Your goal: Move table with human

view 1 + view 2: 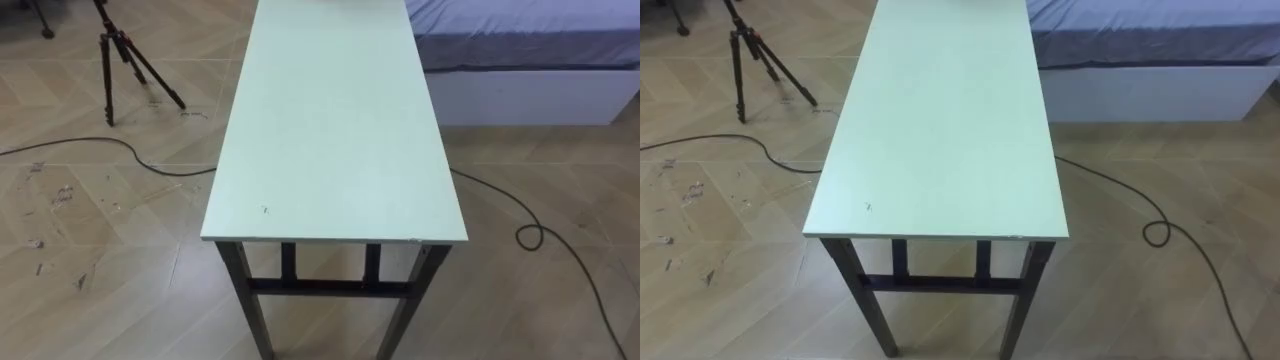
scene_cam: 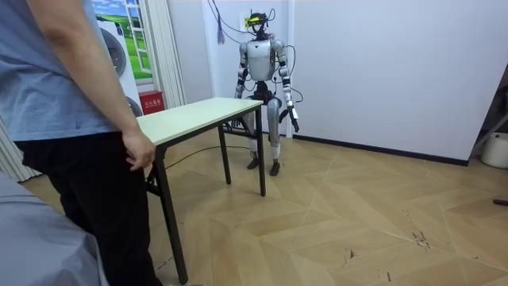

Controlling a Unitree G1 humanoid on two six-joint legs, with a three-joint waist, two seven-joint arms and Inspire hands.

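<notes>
A long table (image 1: 335, 130) with a pale green top and dark metal legs stands lengthwise before me, its near short end in my view. In the room view I stand upright at the far end of the table (image 2: 198, 115), facing it. My left hand (image 2: 295, 121) hangs at my side, on the room view's right, off the table. My right hand (image 2: 237, 92) is low beside the table's far corner. A person stands at the other end, close to the camera, with one hand (image 2: 139, 151) at the table's short edge; whether it grips the edge I cannot tell.
A black tripod (image 1: 125, 55) stands on the wood floor left of the table. A bed (image 1: 530, 60) with a white base lies to the right, near the far end. A dark cable (image 1: 540, 235) loops over the floor on both sides. A white wall is behind me.
</notes>
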